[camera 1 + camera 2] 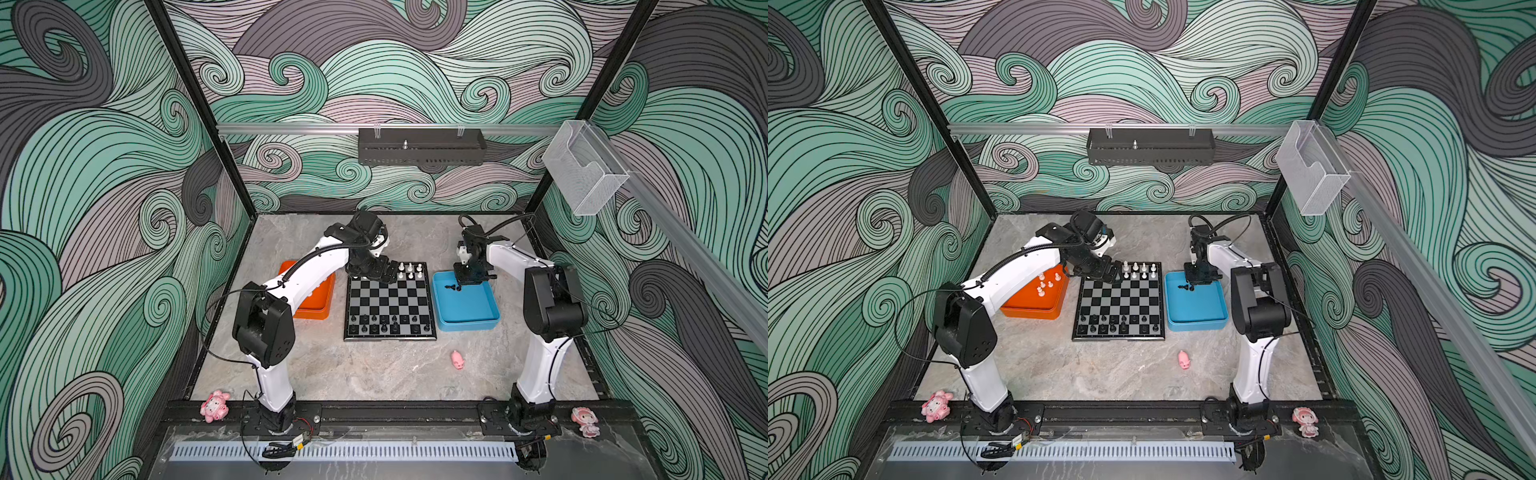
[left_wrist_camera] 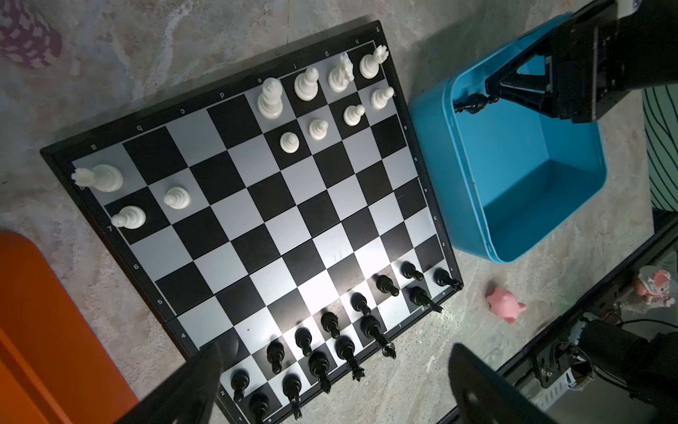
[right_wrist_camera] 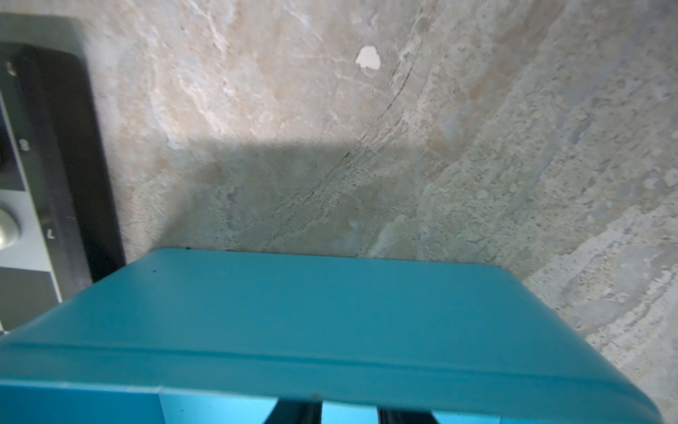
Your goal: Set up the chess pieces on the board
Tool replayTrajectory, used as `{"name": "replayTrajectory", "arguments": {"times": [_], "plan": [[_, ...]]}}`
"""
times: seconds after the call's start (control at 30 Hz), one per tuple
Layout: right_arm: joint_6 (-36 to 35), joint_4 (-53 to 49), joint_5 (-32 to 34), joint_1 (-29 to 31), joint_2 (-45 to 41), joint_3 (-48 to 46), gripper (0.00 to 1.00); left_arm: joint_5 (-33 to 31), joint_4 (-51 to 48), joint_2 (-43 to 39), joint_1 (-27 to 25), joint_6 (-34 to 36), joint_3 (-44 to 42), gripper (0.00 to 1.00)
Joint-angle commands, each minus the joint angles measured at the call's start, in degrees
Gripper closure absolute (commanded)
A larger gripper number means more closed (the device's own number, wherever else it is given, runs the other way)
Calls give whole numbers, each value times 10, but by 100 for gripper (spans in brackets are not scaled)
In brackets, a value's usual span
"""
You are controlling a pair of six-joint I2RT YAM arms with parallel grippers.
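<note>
Orange tray [image 1: 320, 302] half hidden (left arm [image 1: 309, 270]), board [image 3: 62, 165] sharp

Board [image 1: 390, 301]: middle rows bare, open passage across. Near two rows packed with black pieces [image 1: 388, 324]; white pieces [image 1: 410, 270] crowd far right corner. Left gripper [image 1: 388, 276] hangs over far left corner. Right gripper [image 1: 462, 284] low in blue tray [image 1: 465, 324], far corner; rest of tray floor free. Pink pig [image 1: 457, 359] lies alone on open tabletop [image 1: 353, 374] in front.
</note>
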Motion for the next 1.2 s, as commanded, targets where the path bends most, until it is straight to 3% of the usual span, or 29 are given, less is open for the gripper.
{"name": "replayTrajectory", "arguments": {"times": [0.0, 0.43, 1.17], "plan": [[-2, -1, -5, -3, 7, 6, 74, -9, -21, 5, -1, 3, 20, 2], [1, 9, -18, -3, -7, -8, 68, -9, -22, 7, -1, 0, 23, 1], [1, 16, -31, -2, -12, -25, 72, -12, -23, -2, 0, -2, 16, 1]]}}
